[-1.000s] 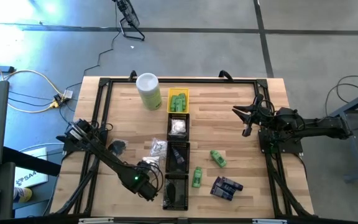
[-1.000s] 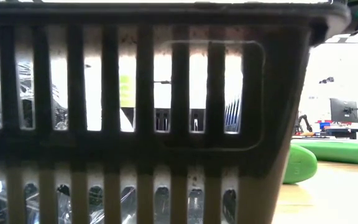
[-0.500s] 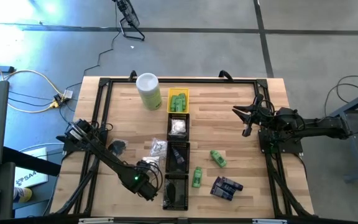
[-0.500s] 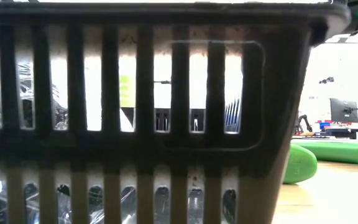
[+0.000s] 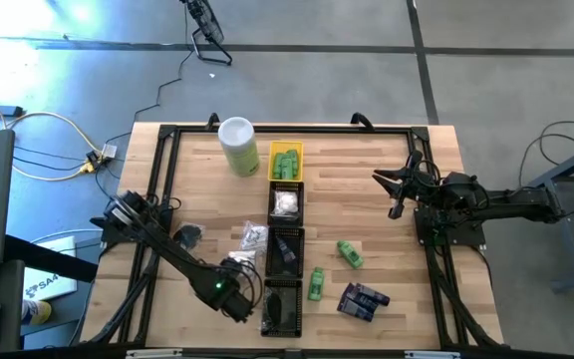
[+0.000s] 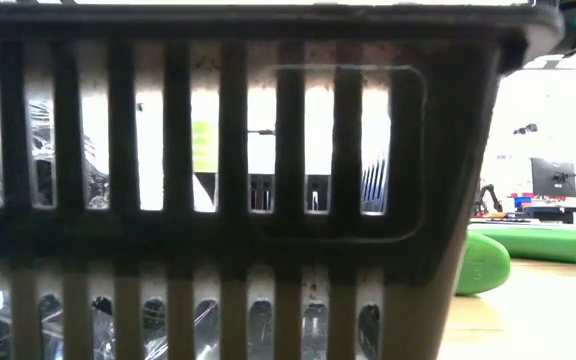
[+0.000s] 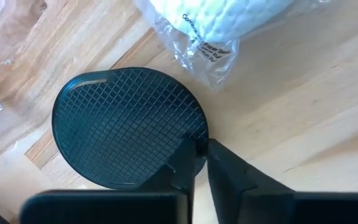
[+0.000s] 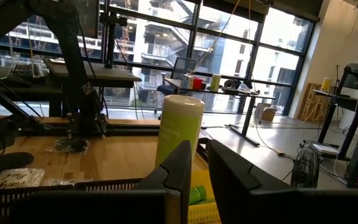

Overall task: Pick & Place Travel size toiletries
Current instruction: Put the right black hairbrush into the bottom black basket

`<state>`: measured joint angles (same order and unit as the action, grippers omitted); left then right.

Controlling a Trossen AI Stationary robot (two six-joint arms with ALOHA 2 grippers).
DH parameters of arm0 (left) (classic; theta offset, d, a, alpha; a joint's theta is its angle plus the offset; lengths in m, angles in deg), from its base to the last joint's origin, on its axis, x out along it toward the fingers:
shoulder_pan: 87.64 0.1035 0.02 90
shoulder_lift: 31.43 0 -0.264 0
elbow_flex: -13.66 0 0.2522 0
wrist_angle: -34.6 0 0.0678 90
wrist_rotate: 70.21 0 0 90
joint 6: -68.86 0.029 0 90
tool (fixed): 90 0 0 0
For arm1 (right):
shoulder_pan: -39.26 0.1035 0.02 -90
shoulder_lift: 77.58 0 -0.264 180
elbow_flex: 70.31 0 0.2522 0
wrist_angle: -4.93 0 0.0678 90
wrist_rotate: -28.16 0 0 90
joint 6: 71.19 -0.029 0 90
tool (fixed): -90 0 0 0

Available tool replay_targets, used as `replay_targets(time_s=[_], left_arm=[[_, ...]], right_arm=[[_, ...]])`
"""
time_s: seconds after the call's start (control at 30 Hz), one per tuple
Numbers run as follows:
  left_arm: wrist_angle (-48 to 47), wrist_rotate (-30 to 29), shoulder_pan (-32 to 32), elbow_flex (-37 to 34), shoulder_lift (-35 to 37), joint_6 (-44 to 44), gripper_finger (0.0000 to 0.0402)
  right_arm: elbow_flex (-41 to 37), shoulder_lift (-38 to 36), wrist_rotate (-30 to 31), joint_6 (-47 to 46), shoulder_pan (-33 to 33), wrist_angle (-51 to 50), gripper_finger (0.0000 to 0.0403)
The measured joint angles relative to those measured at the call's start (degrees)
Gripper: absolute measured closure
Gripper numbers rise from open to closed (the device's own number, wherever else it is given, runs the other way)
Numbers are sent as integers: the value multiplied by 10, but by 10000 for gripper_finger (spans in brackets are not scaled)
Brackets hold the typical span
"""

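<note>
A black round puck [image 7: 126, 124] with a gridded top lies flat on the wooden table. Beside it lies a white clear-wrapped piece [image 7: 219, 18]. My left gripper [image 7: 201, 158] points down at the puck's rim, with its fingers closed together there. In the high view this gripper [image 5: 235, 287] stands left of the nearest black tray [image 5: 282, 305] and covers the puck. Another puck [image 5: 187, 236], a wrapped piece [image 5: 252, 236], two green bottles [image 5: 350, 252] [image 5: 316, 283] and dark blue packets [image 5: 363, 300] lie loose. My right gripper [image 5: 392, 186] hangs level at the right, shut on nothing. My left gripper comes from above, pointing down, and its two fingers close on the puck's rim [image 7: 202, 135]. One finger [image 7: 185, 165] stands over the puck's edge and the other [image 7: 232, 171] just outside it. The puck rests flat on the table.
A row of small trays runs down the table's middle: a yellow tray [image 5: 285, 150] with green bottles, then black trays [image 5: 286, 187]. A tall pale-green canister [image 5: 238, 146] stands at the back. A black slatted tray wall [image 6: 218, 180] fills the low view.
</note>
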<state>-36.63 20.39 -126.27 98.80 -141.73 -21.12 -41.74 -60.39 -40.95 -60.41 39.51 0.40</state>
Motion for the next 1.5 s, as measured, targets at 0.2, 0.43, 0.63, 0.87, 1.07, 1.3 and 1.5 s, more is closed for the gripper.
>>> replay_targets(time_s=[0.2, 0.43, 0.63, 0.87, 1.07, 1.3, 1.5], left_arm=[[-35, -3, 0, 32, -3, 9, 397], [-110, -26, 0, 73, -4, 10, 401], [-137, -46, 0, 99, -3, 10, 401], [-188, -91, 0, 150, -2, 10, 401], [-255, -137, 0, 209, -1, 10, 401], [-299, -172, 0, 276, -1, 23, 401], [-295, -228, 0, 336, -1, 46, 401]], right_arm=[[0, 0, 0, 0, 0, 0, 357], [0, 0, 0, 0, 0, 0, 357], [0, 0, 0, 0, 0, 0, 357], [0, 0, 0, 0, 0, 0, 357], [0, 0, 0, 0, 0, 0, 357], [0, 0, 0, 0, 0, 0, 357], [0, 0, 0, 0, 0, 0, 357]])
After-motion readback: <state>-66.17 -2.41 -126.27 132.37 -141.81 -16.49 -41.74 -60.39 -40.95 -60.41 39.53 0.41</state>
